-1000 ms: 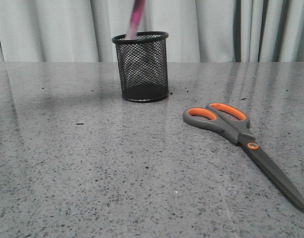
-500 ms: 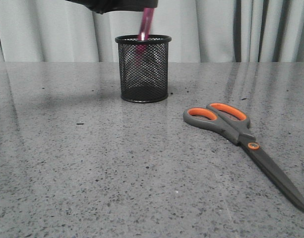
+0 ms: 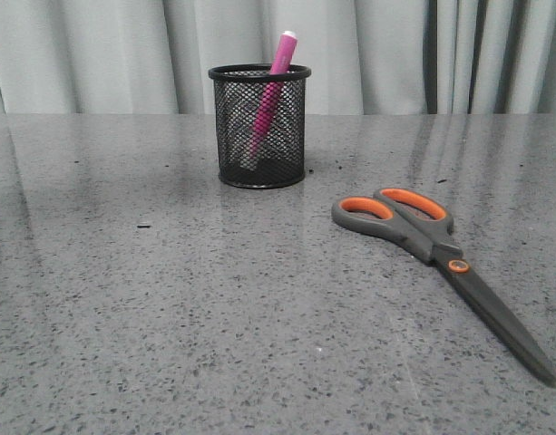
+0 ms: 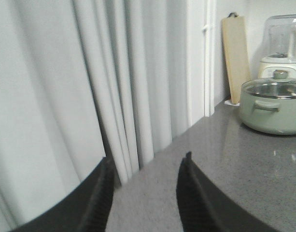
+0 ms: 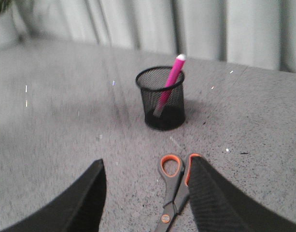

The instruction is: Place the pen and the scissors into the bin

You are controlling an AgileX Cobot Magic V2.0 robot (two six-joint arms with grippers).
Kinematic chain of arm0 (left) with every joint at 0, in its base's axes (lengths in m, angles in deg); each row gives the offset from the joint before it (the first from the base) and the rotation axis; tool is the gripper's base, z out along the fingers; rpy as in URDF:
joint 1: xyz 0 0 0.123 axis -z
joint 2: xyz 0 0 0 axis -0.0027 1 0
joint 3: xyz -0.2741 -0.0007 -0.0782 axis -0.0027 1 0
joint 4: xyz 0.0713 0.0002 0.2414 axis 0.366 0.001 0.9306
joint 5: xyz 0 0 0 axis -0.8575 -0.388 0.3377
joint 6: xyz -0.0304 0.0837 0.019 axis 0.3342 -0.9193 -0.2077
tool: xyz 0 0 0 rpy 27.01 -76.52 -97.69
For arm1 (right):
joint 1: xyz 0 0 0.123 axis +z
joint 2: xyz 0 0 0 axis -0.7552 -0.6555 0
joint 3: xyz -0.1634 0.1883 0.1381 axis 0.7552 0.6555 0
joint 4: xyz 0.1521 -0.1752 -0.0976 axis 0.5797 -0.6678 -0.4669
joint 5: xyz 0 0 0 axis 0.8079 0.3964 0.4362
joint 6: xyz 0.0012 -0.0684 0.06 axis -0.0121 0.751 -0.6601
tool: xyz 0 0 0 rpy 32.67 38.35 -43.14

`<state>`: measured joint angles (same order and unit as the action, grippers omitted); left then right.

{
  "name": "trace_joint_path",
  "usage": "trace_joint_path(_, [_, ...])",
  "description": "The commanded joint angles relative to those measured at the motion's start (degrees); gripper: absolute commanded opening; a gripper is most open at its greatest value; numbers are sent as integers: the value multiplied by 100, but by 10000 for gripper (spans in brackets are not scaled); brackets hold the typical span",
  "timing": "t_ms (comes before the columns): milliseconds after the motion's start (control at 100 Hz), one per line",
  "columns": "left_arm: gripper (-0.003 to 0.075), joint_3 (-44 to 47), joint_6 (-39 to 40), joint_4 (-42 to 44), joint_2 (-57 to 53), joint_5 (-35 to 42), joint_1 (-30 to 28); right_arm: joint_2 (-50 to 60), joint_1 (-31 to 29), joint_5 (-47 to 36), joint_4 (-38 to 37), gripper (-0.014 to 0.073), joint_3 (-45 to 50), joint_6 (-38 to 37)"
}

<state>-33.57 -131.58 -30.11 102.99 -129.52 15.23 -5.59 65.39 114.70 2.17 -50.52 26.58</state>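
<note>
Black wire-mesh bin (image 3: pixel 260 127), glossy speckled stone table (image 3: pixel 169 299), matt-handled scissors (image 3: pixel 432 245)

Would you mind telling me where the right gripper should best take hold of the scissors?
Probably from above at the narrow neck by the orange pivot of the scissors. They lie flat and closed on the table, the blades too thin there, the loops too wide. The right gripper is open above them.

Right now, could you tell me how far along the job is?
Done: the pen stands tilted inside the bin. In hand: nothing; the left gripper and right gripper are both open and empty. Left: the scissors lie flat on the table.
</note>
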Motion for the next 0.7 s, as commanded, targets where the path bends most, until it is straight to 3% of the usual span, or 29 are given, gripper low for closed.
trace_joint_path(0, [253,-165,430,380,-790,-242,45,-943,-7,161,33,336,-750,482])
trace_joint_path(150, [253,-103,1728,1563,-1633,-196,292,-2502,-7,709,33,336,-1773,470])
trace_joint_path(300, [253,237,2691,2264,-2448,238,1037,-3618,41,1329,-106,336,-2614,86])
trace_joint_path(420, [253,542,2706,2753,-3028,297,1465,-4203,462,1700,-1590,336,-3111,-1052])
trace_joint_path(540, [253,851,2755,3020,-3551,525,1527,-4555,1169,1900,-3082,335,-3309,-2301])
trace_joint_path(690, [253,1172,2755,3091,-3855,793,1527,-4937,1753,1924,-3347,337,-3318,-3221])
